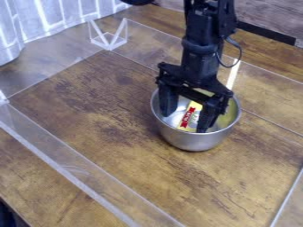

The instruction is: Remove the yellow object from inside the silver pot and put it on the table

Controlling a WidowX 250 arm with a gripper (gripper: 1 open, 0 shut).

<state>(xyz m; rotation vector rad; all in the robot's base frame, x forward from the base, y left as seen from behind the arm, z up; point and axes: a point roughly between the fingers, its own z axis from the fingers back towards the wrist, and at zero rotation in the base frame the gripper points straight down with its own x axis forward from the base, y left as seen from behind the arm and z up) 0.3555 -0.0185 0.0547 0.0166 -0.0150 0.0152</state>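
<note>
Bare table (83,115) at left. Silver pot (178,135) right of centre; yellow object (190,116) lies inside, label up. Gripper (190,112) spread wide, lowered astride it, nothing grasped. Risk: fingertips striking the rim, pot shoved; block pinched off-centre, slipped.

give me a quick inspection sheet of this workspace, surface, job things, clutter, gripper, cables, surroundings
surface: dark wooden plank table, bare around the pot
job's things: yellow object lies inside the silver pot, red-and-white label showing
clutter: clear triangular stand at the far edge
grippers: gripper points down, jaws open, fingers lowered into the pot either side of the yellow object, no grip yet
cables: black cable looped beside the arm
surroundings: clear acrylic panel along the near edge, white curtain behind
</note>
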